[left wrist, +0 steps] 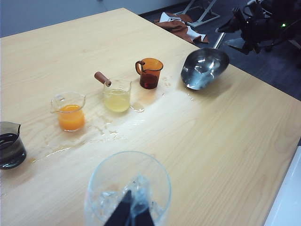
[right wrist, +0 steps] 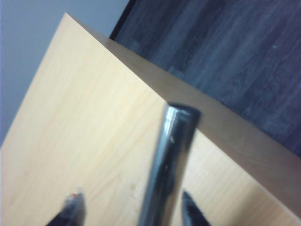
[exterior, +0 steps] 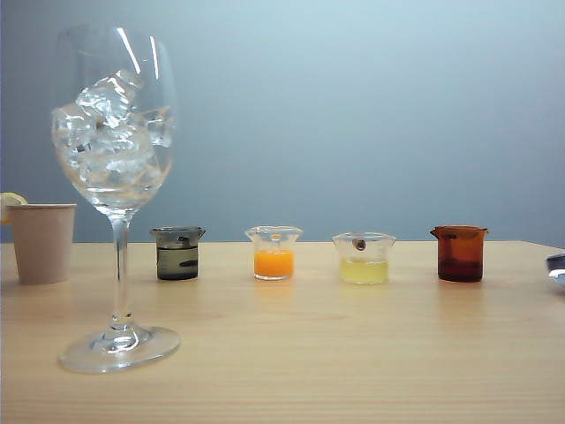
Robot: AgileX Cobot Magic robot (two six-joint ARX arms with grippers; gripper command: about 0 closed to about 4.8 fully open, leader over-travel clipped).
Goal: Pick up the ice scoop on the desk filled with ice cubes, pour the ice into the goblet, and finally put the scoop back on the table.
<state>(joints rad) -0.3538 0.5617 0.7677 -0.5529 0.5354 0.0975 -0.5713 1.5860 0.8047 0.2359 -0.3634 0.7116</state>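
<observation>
The goblet (exterior: 115,132) stands upright on the table (exterior: 353,353) at the left, its bowl heaped with ice cubes (exterior: 110,146). From above, the goblet's rim (left wrist: 96,174) sits right under my left gripper (left wrist: 134,212), whose dark fingers lie together, shut on nothing. The ice scoop (left wrist: 204,68) rests on the table near its far edge, its bowl holding only wet droplets. Its rim shows at the right border (exterior: 558,268). My right gripper (right wrist: 131,209) is open around the scoop's handle (right wrist: 164,160), with a gap on each side. That right gripper (left wrist: 237,35) sits to the right of the scoop.
A beige paper cup (exterior: 41,241) stands at far left. A row of small beakers crosses the middle: dark (exterior: 177,253), orange (exterior: 274,253), pale yellow (exterior: 364,258), amber (exterior: 460,253). Water is spilled near them (left wrist: 108,132). The table edge (right wrist: 221,146) is close to the handle.
</observation>
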